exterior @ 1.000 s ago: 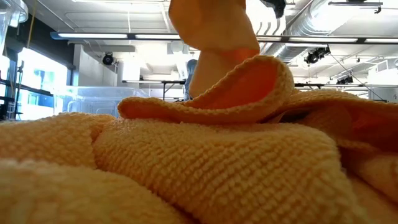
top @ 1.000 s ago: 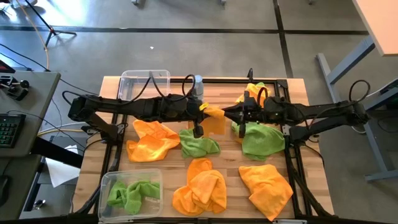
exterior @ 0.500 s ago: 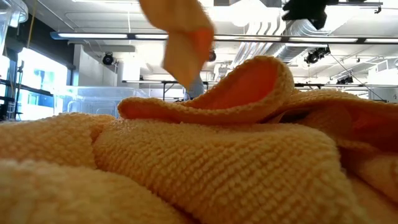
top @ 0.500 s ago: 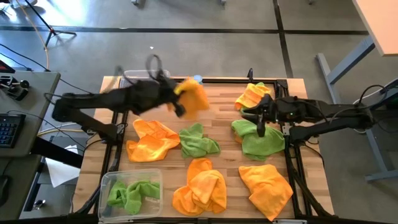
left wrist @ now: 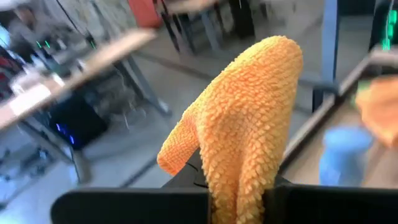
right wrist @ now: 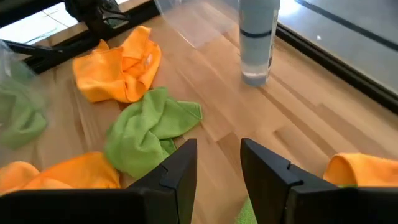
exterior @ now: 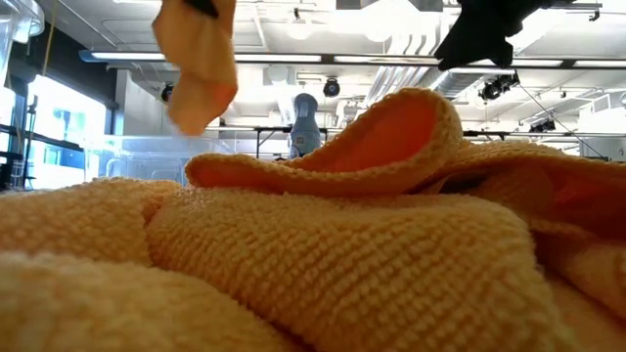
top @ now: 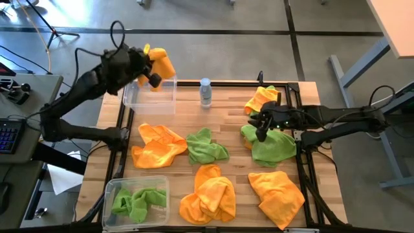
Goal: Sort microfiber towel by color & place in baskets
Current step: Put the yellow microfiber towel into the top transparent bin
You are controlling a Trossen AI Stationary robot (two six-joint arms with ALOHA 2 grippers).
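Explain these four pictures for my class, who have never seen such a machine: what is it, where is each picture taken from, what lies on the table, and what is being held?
It is a robot with two dark arms at a wooden table, sorting cloths by colour. One picture looks straight down, one looks level across the tabletop, and two come from cameras on the wrists. On the table lie orange and green cloths, a small bottle and two clear bins. The near bin holds a green cloth. The left gripper is shut on an orange cloth above the far bin. The right gripper is open and empty, above a green cloth.
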